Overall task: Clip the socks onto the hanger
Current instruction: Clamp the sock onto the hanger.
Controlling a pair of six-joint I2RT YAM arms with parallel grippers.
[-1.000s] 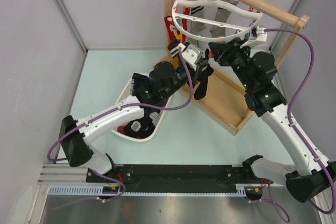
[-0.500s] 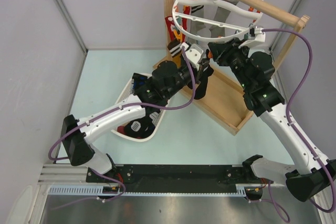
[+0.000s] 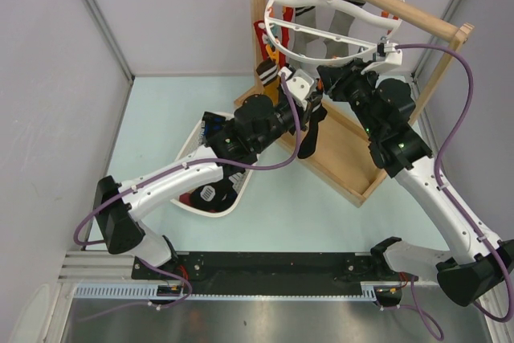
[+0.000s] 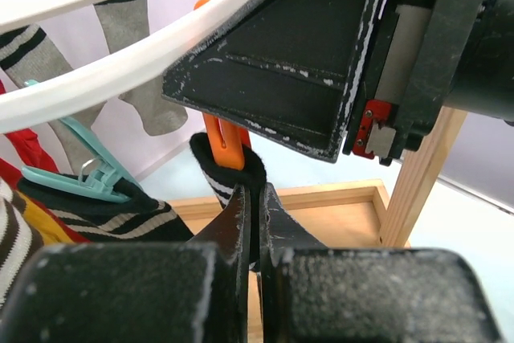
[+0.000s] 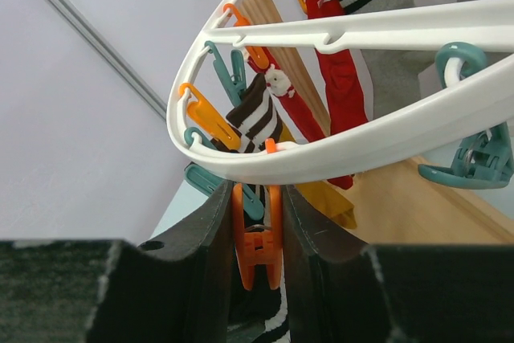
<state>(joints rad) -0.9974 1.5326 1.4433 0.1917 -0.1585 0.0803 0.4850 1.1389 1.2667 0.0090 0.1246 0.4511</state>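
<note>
Operator: Where was the sock at that moment, and why so high?

Reviewer: You had the black sock (image 4: pixel 227 168) pinched in the left gripper (image 4: pixel 255 198), its jaws pressed together on the cloth just under the cuff. The cuff touched the orange clip (image 5: pixel 259 256) from below, and the rest of the sock hung down over the wooden frame (image 3: pixel 353 174). I think you held it near the cuff so that only a short edge stood up, stiff enough to enter the clip.

Operator: And the right side?

Reviewer: Your right gripper (image 5: pixel 255 210) was under the ring of the hanger (image 5: pixel 337 146), and its jaws were clamped on the handles of that same clip. In my judgement you squeezed there to open its mouth for the cuff. Whether the mouth was really open I cannot tell, because the cuff covered it in the left wrist view.

Operator: Why was the hanger on the rail?

Reviewer: It hung by its hook on the wooden rail (image 3: pixel 385 7), so the clips pointed down and both arms could reach them from below. Other socks (image 5: pixel 341 78), red, grey and striped, were clipped further round the ring. More socks (image 3: pixel 205 193) lay in the white basin (image 3: pixel 210 212) on the desk (image 3: pixel 152 118), so I judge the task was only partly done.
</note>
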